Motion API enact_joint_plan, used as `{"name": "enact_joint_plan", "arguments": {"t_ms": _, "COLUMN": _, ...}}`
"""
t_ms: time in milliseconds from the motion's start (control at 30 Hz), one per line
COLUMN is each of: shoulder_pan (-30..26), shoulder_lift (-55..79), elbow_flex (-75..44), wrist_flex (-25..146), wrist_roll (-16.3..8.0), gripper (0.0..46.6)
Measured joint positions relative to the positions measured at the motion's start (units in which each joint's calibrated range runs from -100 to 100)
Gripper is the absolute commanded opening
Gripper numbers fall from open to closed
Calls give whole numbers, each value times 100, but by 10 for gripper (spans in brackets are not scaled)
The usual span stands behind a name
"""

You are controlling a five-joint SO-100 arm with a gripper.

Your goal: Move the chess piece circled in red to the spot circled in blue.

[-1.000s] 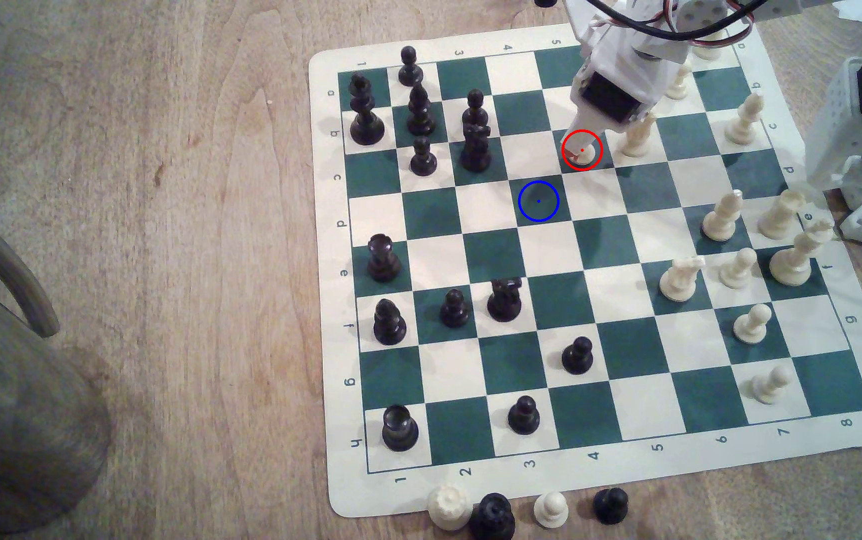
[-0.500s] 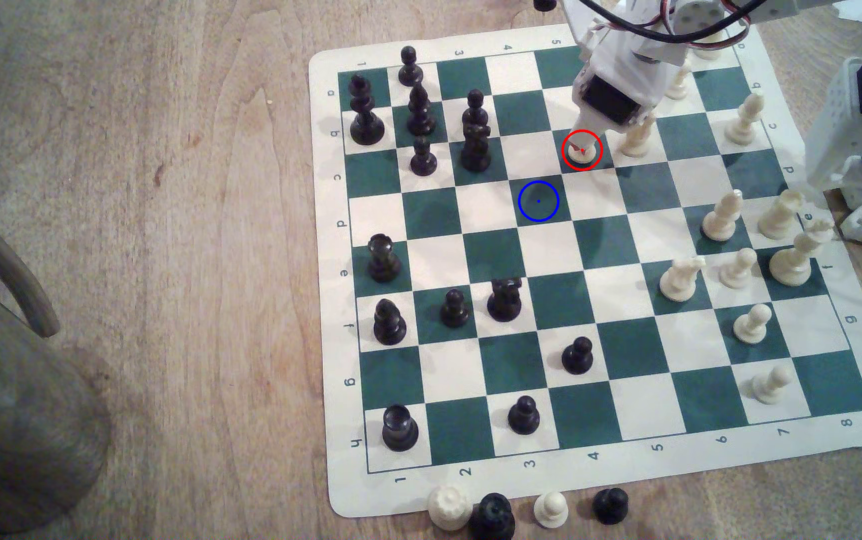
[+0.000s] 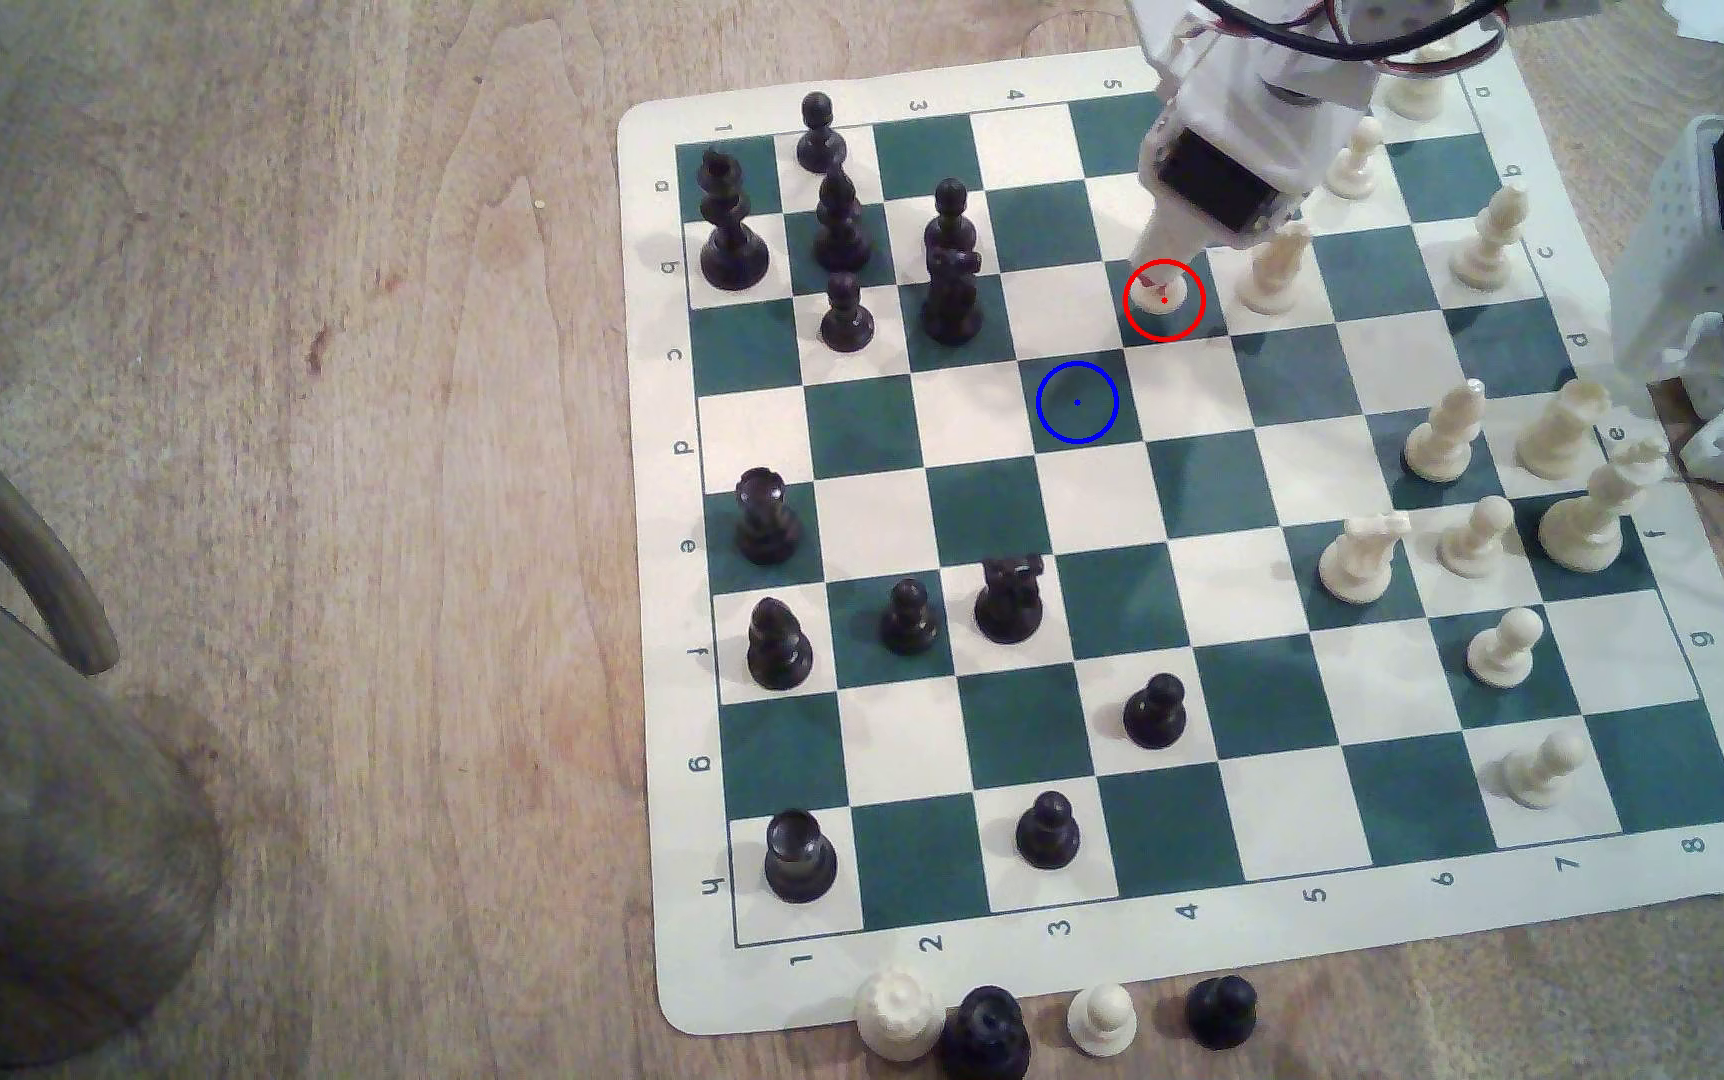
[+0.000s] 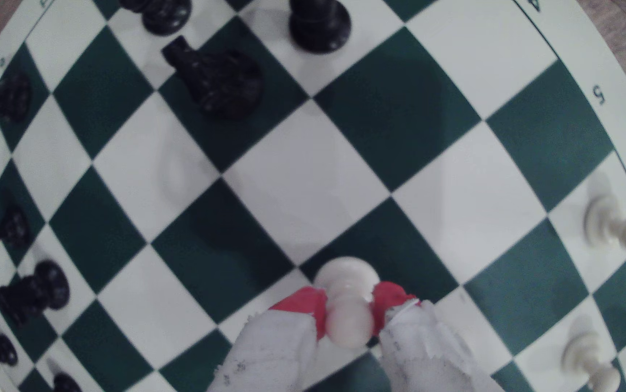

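Wooden worktop, green board (image 3: 1253, 966): my tool (image 4: 349, 313) is clamped on the pawn's (image 4: 347, 301) neck. A loose pinch could tip it short of the spot (image 3: 1077, 403).

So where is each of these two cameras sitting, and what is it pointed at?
Exterior view: sits off the arm, high above the wooden table, looking steeply down on the chessboard; the white arm comes in at the top, over the red-ringed pawn.
Wrist view: rides on the arm just behind the fingers, looking down past them at the board; their red-tipped ends flank the pawn's neck.
Shared: both show that pawn, the fingers, the green-and-white squares and the black pieces.
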Motion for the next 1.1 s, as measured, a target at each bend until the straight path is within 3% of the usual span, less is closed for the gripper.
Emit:
{"name": "enact_joint_plan", "arguments": {"t_ms": 300, "shoulder_pan": -686, "shoulder_lift": -151, "elbow_flex": -913, "wrist_flex": 486, "wrist_roll": -122, "gripper": 3}}
{"name": "enact_joint_plan", "arguments": {"t_ms": 1100, "shoulder_pan": -944, "shoulder_lift": 1315, "elbow_flex": -1347, "wrist_flex": -40, "wrist_roll": -122, "gripper": 3}}
